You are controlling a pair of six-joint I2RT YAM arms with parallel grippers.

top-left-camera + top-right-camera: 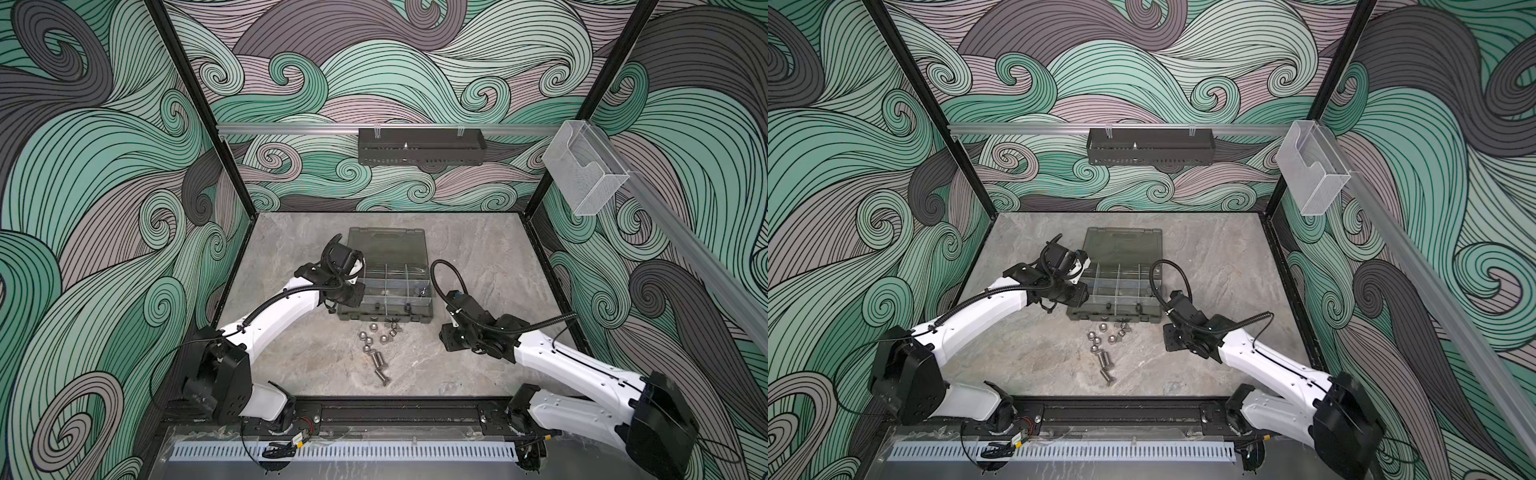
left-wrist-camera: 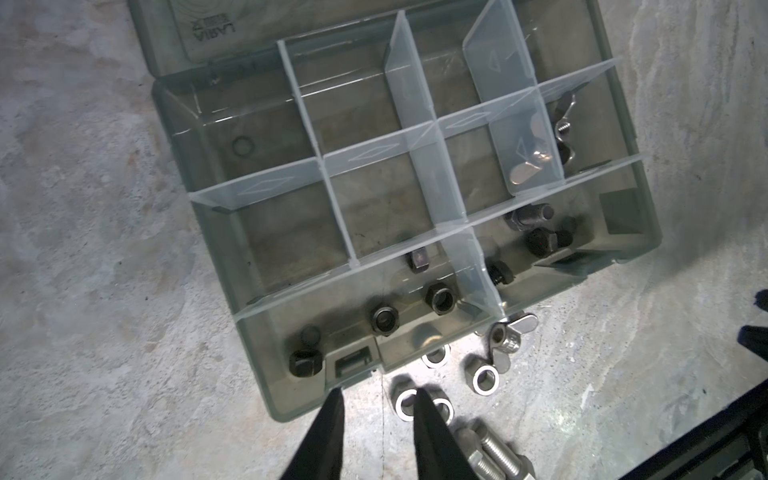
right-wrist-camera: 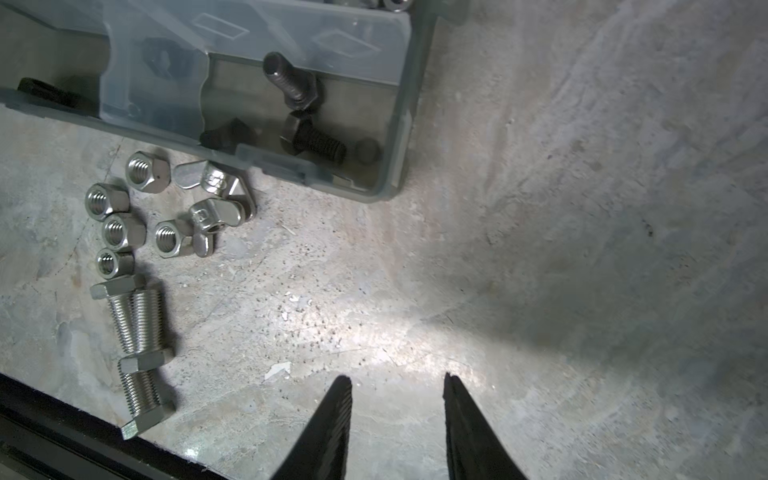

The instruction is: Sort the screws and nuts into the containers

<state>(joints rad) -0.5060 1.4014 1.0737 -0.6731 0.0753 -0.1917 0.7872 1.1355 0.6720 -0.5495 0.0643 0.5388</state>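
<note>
Left fingers (image 2: 328, 432): apart with nothing between them, high over the near wall of the organiser case (image 2: 259, 353) and the loose silver hex nuts (image 3: 123, 230).
Right fingers (image 3: 465, 428): also apart and empty, over bare desk (image 1: 478, 257), well apart from the hardware.
Already in the case: black nuts (image 2: 384, 322) in the near-left compartment, black bolts (image 3: 311, 139) in the near-right one, wing nuts (image 2: 536, 160) in one behind.
To be sorted: the silver hex nuts, two loose wing nuts (image 3: 212, 222) and the silver bolts (image 3: 135, 320), on the desk just in front of the case.
Step in hand: we judge it is picking one silver nut with the right fingers.
How to do it well: we should choose a nut at the border of the group, descend straight, close across its flats, and lift clear before crossing the wall.
Risk: the nuts lie close together, so a tilted approach may push the neighbours.
</note>
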